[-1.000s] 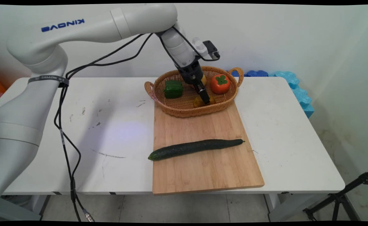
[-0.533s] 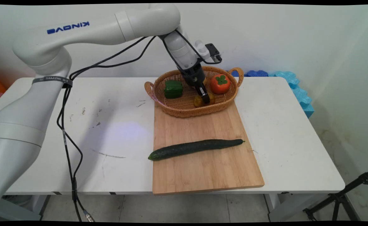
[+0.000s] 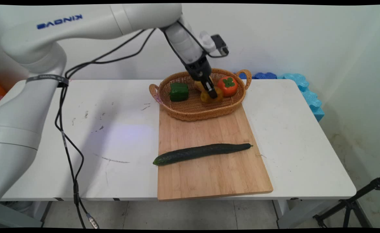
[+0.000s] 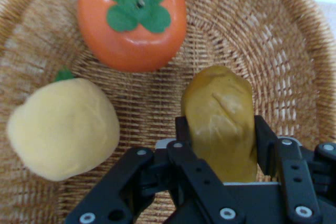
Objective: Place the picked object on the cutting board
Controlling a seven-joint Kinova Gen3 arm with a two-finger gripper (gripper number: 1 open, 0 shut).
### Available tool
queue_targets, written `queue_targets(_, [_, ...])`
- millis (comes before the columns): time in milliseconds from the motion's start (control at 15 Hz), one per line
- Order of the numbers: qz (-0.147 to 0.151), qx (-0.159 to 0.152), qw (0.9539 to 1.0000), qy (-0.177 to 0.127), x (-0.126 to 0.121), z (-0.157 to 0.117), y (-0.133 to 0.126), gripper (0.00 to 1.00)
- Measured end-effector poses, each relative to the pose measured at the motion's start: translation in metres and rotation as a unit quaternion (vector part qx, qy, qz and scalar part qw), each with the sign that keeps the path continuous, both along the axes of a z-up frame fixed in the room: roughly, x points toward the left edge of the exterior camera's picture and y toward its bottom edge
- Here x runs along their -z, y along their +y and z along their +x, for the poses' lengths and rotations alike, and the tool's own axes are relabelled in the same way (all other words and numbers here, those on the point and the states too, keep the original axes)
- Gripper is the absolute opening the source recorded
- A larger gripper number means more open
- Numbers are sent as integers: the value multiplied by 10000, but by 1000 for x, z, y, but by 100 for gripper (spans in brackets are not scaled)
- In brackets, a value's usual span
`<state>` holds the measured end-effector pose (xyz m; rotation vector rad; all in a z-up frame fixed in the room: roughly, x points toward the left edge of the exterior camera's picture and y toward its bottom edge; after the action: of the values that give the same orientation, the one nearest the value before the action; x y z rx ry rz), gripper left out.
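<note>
Item: brownish-yellow potato-like piece (image 4: 223,124), oblong, matt, faintly creased; clamped between the jaws of the black gripper (image 3: 210,93), seemingly raised just clear of the weave over the wicker basket (image 3: 190,111) at the far end of the cutting board (image 3: 209,174). Alongside in the basket: orange persimmon (image 4: 131,19), pale yellow round fruit (image 4: 63,127), green pepper (image 3: 178,91). Cucumber (image 3: 202,152) lies across the board on the white worktop (image 3: 306,145).
</note>
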<state>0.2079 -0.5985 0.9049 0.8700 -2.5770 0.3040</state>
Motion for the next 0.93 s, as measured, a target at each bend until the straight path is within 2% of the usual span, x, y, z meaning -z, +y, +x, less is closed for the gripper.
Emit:
queue_targets(133, [-142, -38, 9998, 120, -28, 3, 13, 0])
queue_targets(400, [-300, -7, 9986, 427, -83, 3, 57, 0])
queue_targets(667, [-314, 113, 9975, 624, -113, -3, 104, 0])
queue_targets(933, [-240, 218, 9969, 721, -119, -13, 146, 0])
